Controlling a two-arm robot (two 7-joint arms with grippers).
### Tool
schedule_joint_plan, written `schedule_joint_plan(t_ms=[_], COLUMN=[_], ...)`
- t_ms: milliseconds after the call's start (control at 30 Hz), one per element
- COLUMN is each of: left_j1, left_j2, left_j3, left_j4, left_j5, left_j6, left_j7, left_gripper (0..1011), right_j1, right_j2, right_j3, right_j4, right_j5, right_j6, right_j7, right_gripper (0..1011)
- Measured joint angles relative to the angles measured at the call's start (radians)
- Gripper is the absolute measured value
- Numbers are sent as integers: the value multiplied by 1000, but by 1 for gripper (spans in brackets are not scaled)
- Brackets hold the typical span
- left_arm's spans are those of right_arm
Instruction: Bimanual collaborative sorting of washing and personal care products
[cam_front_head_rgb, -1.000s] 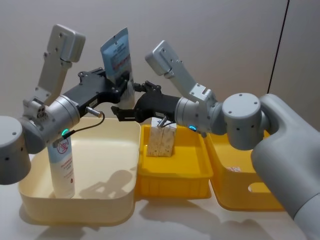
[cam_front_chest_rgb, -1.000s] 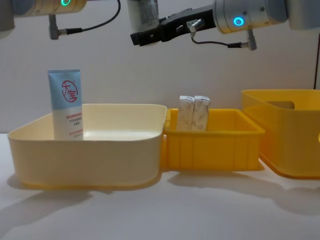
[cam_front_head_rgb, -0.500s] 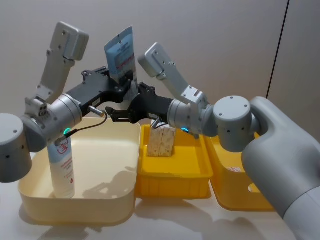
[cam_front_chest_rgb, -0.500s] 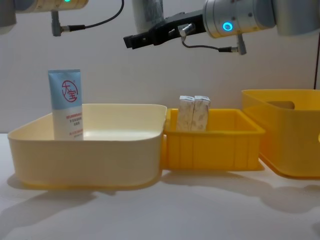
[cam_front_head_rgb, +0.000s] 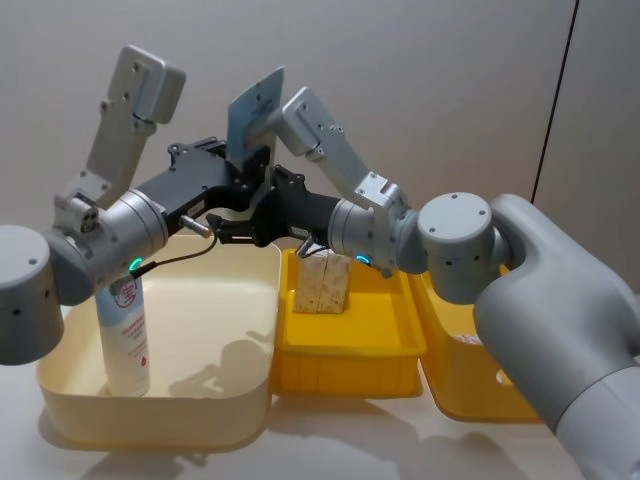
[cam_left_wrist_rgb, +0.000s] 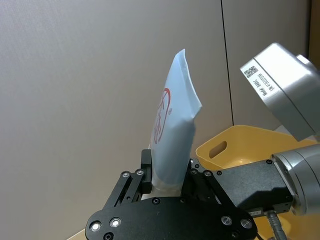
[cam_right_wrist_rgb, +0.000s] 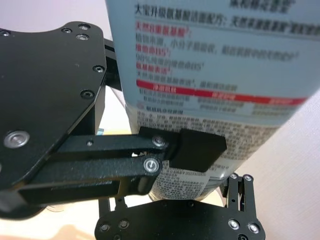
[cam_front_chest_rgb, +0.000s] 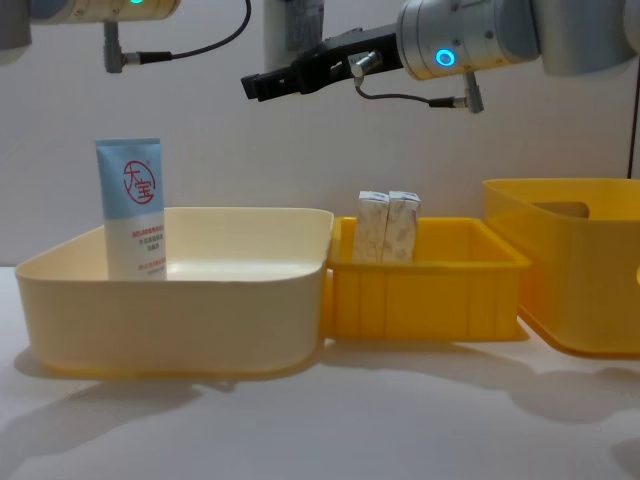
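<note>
1. The left gripper (cam_front_head_rgb: 238, 180) is clamped on the middle of a light-blue tube (cam_front_head_rgb: 252, 118) and holds it upright, high above the cream bin (cam_front_head_rgb: 255, 395).
2. The right gripper (cam_front_head_rgb: 232, 228) sits just below and beside that tube; in its wrist view a black finger pad (cam_right_wrist_rgb: 200, 150) lies against the tube's printed face (cam_right_wrist_rgb: 210, 60). It has not yet closed on the tube.
3. This looks like a mid-air handover: holding the tube by its middle leaves the lower end free for the other arm to take.
4. A second tube (cam_front_chest_rgb: 133, 207) stands upright in the near left corner of the cream bin, propped by the wall.
5. Two beige speckled cartons (cam_front_chest_rgb: 387, 227) stand side by side in the small yellow bin (cam_front_chest_rgb: 430, 295). A larger yellow bin (cam_front_chest_rgb: 570, 290) is on the right, all on the tabletop (cam_front_chest_rgb: 330, 420).
</note>
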Motion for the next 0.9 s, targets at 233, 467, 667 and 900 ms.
schedule_joint_plan(t_ms=[233,467,667,900], left_j1=[-1,-1,-2,-2], left_j2=[3,4,5,6], left_j3=[4,7,8,8], left_j4=[-3,-5,-6,-6], left_j5=[0,-1,-1,-1], left_j6=[7,12,14,16], left_j7=[-2,-2,-3,-3], left_gripper=[318,318,318,318], right_j1=[3,6,7,8], right_j2=[-7,-12,-13,-15], right_j3=[3,6,6,7], right_j4=[12,20,24,27], right_j5=[-3,-5,-5,-6], right_j6=[-5,-9,-10,-11], right_j7=[0,0,0,0], right_gripper=[972,809,654,654])
